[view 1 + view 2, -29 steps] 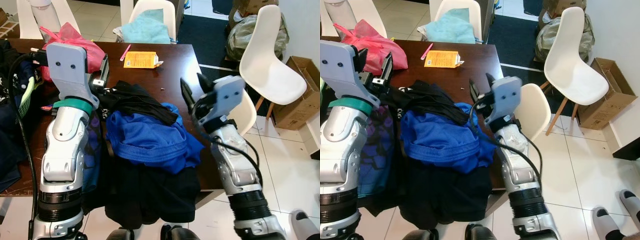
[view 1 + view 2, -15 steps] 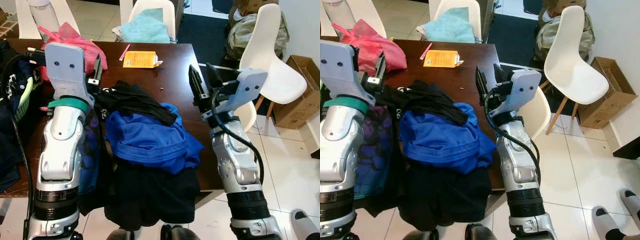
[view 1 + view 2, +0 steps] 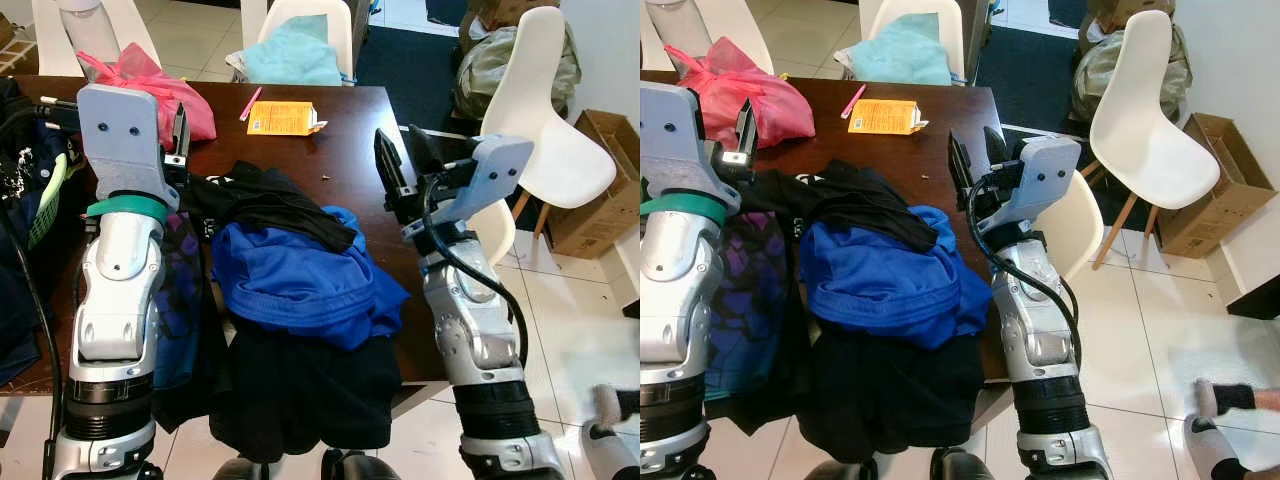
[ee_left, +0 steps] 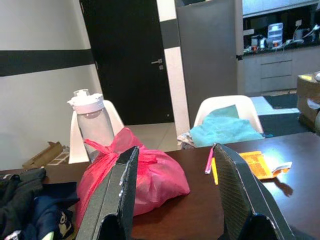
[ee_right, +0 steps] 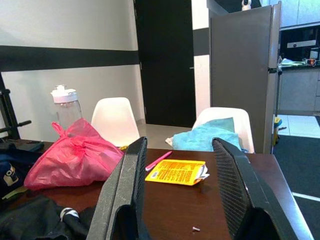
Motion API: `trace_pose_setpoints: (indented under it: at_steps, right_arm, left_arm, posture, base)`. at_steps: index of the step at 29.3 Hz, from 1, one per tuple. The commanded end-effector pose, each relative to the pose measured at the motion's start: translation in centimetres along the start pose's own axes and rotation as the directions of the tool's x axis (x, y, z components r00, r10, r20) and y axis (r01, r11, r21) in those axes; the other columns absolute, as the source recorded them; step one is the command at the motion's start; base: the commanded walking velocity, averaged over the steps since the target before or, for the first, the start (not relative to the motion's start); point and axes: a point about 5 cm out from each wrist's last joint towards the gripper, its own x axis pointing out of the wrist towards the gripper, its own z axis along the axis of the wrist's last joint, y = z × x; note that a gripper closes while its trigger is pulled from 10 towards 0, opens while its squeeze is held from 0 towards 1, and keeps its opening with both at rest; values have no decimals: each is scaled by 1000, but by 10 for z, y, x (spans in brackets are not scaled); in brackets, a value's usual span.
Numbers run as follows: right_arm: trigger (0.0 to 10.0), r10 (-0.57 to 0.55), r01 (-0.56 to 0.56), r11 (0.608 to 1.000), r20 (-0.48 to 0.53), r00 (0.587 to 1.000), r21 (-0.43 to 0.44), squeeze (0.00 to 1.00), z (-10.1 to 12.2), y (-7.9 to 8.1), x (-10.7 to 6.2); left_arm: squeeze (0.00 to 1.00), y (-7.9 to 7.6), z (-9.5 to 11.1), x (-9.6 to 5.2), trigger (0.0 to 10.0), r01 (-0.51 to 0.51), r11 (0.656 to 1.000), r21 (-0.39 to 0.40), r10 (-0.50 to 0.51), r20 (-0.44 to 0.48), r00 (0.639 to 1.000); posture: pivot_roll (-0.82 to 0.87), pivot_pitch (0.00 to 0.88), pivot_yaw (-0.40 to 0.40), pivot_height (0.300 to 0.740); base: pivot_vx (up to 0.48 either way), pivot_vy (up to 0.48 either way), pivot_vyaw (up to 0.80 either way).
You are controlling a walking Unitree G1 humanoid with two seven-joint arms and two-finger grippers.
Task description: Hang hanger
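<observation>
Hanger: cannot be made out anywhere in the clothes heap; position and long axis not readable.

Left gripper [image 3: 178,125]: 2 fingers apart, nothing between them, raised over the table [image 3: 350,130] at the far edge of the black clothes [image 3: 265,205], aimed at the pink bag [image 3: 150,75] and the bottle [image 4: 92,122] behind it.

Right gripper [image 3: 398,155]: fingers apart, empty, above the table's right edge, facing the orange packet [image 3: 283,118] and pink pen [image 3: 250,103].

Blue garment [image 3: 300,280] lies on top of the heap between both arms. White chair [image 3: 545,120] stands to the right, off the table.
</observation>
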Motion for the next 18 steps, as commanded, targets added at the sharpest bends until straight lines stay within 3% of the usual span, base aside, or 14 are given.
trace_pose_setpoints:
  at_steps: [1, 18]
  right_arm:
    - [10000, 4, -4, 1000, -6, 1000, 4, 0, 0, 0, 1]
    - [10000, 4, -4, 1000, -19, 1000, 7, 0, -1, 1, 0]
  left_arm:
    - [0, -1, -5, -2, 10000, 0, 1000, 8, 0, -13, 1000]
    - [0, -1, -8, -2, 10000, -7, 1000, 11, 7, -18, 1000]
  posture:
    - [36, 58, -11, 740]
    - [30, 60, -8, 740]
  base:
    - [-244, 0, 0]
    - [-398, 0, 0]
